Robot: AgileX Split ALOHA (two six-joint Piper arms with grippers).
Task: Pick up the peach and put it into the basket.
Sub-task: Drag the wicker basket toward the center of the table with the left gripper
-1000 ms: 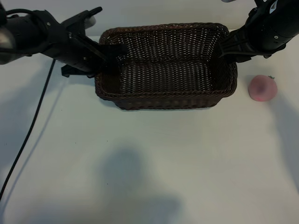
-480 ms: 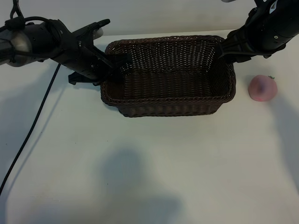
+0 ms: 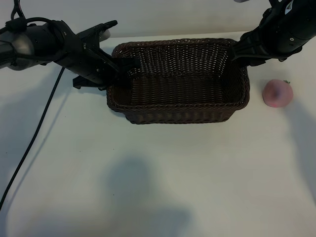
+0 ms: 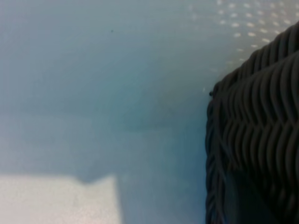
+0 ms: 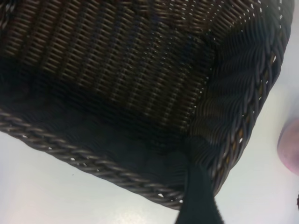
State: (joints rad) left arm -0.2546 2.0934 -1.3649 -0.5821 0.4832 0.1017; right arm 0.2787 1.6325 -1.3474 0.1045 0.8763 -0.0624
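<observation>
Wicker basket point(image 3: 180, 81) shifted down in view since earlier frame; left gripper point(image 3: 123, 66) and right gripper point(image 3: 236, 53) both pinch its end rims; peach point(image 3: 277, 93) loose near table's point(image 3: 158, 173) right edge; risk: basket nudges peach off.

From the right wrist, the basket point(image 5: 117, 70) fills nearly the whole picture, its dark brown weave running down the sloping inner walls to a shadowed floor, with the braided rim point(image 5: 93, 163) crossing above the pale counter point(image 5: 42, 186). One dark finger point(image 5: 198, 196) of the right hand point(image 5: 198, 186) reaches in over the basket's rounded corner and lies against the rim there. Just outside that corner, a sliver of the pink peach point(image 5: 290, 144) rests on the counter at the edge of view, apart from the wicker.
</observation>
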